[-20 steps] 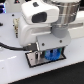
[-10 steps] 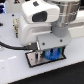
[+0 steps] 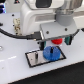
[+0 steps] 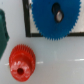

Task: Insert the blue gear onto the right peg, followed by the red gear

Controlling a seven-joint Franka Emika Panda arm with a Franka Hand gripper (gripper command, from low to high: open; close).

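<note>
The blue gear (image 3: 51, 53) lies flat on the black-bordered grey plate (image 3: 34, 59), at its right end. In the wrist view the blue gear (image 4: 50, 22) has the right peg (image 4: 59, 15) showing through its centre hole. The red gear (image 3: 58, 40) sits on the white table just beyond the plate, and in the wrist view (image 4: 21, 62) it lies off the plate's edge. My gripper (image 3: 55, 42) hangs above the red gear and behind the blue gear, fingers spread and holding nothing. One finger shows at the left edge of the wrist view.
The plate's other pin (image 3: 38, 55) stands bare towards the exterior view's left. A dark green finger pad shows at the edge of the wrist view. The arm's white body (image 3: 35, 17) fills the top of the exterior view.
</note>
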